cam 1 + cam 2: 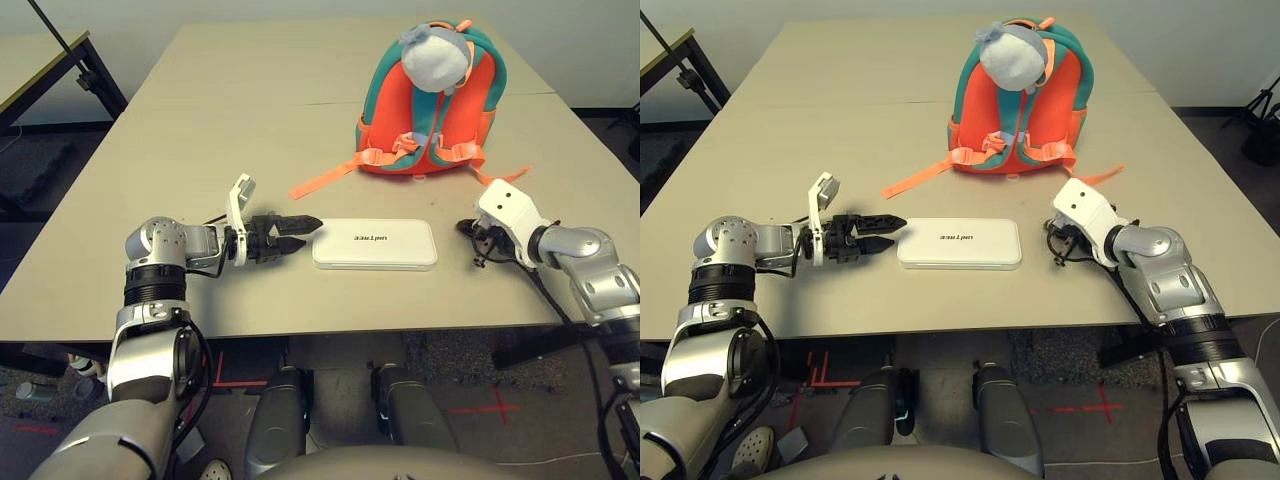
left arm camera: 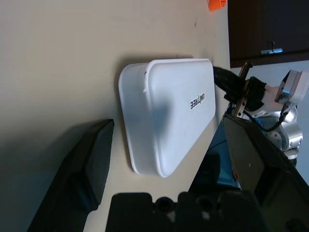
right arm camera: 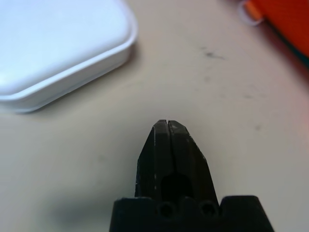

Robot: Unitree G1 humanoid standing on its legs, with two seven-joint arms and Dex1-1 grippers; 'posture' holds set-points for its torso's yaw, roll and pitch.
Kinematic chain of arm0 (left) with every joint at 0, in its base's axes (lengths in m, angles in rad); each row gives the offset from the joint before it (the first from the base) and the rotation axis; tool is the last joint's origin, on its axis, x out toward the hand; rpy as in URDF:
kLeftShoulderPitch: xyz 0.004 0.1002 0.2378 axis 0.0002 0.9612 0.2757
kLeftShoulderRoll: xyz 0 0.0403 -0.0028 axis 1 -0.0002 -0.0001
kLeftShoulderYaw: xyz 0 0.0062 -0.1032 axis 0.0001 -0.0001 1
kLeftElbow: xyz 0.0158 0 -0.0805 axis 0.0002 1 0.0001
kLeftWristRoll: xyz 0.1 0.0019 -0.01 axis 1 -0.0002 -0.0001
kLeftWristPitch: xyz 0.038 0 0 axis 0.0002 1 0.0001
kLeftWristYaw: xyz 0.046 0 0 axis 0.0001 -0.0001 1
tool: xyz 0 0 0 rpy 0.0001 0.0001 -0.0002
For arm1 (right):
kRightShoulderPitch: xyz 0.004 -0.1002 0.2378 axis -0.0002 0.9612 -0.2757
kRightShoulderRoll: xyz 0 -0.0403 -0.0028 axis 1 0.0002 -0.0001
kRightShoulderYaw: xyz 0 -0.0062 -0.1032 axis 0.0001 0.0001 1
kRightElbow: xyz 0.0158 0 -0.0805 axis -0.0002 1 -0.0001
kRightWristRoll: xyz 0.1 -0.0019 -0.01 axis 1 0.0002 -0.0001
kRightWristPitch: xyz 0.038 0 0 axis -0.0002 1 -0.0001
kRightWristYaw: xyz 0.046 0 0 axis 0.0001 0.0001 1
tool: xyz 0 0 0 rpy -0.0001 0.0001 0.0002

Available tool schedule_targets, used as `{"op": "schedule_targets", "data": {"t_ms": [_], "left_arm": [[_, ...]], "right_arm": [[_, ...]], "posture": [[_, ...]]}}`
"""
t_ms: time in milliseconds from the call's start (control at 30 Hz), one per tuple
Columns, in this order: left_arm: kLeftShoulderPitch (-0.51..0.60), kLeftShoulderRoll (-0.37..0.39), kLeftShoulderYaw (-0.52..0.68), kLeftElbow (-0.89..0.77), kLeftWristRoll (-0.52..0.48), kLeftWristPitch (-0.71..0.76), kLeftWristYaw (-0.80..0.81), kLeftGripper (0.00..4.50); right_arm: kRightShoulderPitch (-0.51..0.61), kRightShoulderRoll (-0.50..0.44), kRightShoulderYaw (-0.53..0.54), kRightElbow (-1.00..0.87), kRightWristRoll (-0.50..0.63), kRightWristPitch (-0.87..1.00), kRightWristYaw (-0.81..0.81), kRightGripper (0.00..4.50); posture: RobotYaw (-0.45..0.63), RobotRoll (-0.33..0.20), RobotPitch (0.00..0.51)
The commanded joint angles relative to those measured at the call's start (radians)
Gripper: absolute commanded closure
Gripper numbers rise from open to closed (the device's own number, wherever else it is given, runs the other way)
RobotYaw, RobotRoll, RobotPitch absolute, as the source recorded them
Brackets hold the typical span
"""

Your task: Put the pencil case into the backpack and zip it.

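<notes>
the flat white rectangular pencil case point(image 1: 375, 245) with rounded corners and small dark lettering lies between the two grippers on the beige table point(image 1: 200, 130). the left gripper point(image 1: 303, 233) has its black fingers spread, tips just beside the case's end, holding nothing. the right gripper point(image 3: 167, 126) is pressed together, empty, near the other end. the orange backpack with teal trim point(image 1: 428, 105) stands beyond.

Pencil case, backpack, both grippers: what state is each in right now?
pencil case: flat on the table, closed, not gripped.
backpack: on the table beyond the case, straps facing the robot; zip not visible.
left gripper: open, at the case's end.
right gripper: shut, empty.
</notes>
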Motion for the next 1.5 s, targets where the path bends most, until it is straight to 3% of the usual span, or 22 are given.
{"op": "schedule_targets", "data": {"t_ms": [33,400,833,1267,1500], "left_arm": [[-0.006,-0.012,-0.017,0.016,0.023,0.008,-0.004,0.00],[-0.011,-0.031,-0.028,0.016,0.037,0.006,-0.014,0.00],[-0.010,-0.035,-0.034,0.011,0.044,0.008,-0.023,0.00],[-0.001,-0.043,-0.029,0.005,0.049,-0.024,-0.027,0.00],[-0.012,-0.037,-0.016,0.020,0.071,-0.058,-0.026,2.46]], "right_arm": [[0.019,-0.016,0.030,-0.056,0.008,0.049,0.043,4.48],[0.002,0.024,0.059,-0.179,0.028,0.167,0.064,4.48],[-0.041,0.128,0.095,-0.210,0.052,0.194,0.047,4.48],[-0.051,0.168,0.105,-0.190,0.042,0.170,0.026,4.48],[-0.054,0.169,0.112,-0.156,0.024,0.133,0.015,4.50]], "posture": [[-0.08,0.000,0.113],[-0.08,0.000,0.113],[-0.08,0.000,0.113],[-0.08,0.000,0.114],[-0.08,0.000,0.115]]}}
